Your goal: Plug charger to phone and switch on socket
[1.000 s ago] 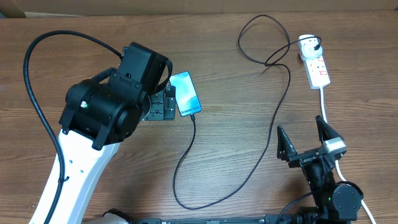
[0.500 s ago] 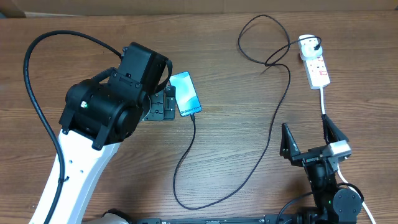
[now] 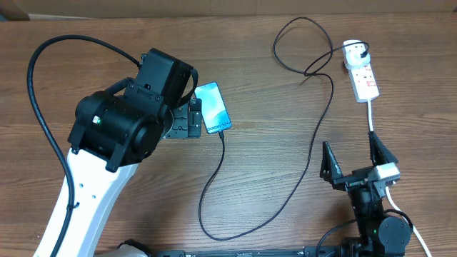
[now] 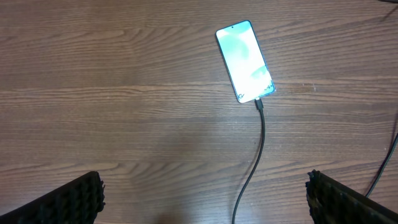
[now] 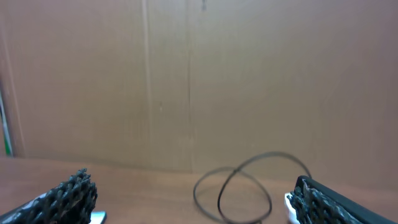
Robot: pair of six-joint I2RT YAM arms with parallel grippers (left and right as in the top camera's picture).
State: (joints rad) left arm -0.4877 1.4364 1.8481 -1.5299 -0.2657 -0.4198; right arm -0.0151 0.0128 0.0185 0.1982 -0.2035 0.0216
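Observation:
The phone (image 3: pixel 213 107) lies on the wooden table with its teal screen up; it also shows in the left wrist view (image 4: pixel 245 61). The black charger cable (image 3: pixel 214 178) is plugged into its lower end (image 4: pixel 259 106), loops across the table and runs to its black plug in the white socket strip (image 3: pixel 363 77) at the far right. My left gripper (image 4: pixel 202 198) hovers open and empty over the table near the phone. My right gripper (image 3: pixel 353 163) is open and empty near the front right, below the socket strip. The cable's loop shows in the right wrist view (image 5: pixel 242 186).
The socket's thick white cord (image 3: pixel 373 121) runs down towards my right gripper. A cardboard wall (image 5: pixel 199 74) stands behind the table. My left arm's black cable (image 3: pixel 43 100) arcs over the left side.
My right gripper has hardly moved. The left arm, phone and cable have not moved.

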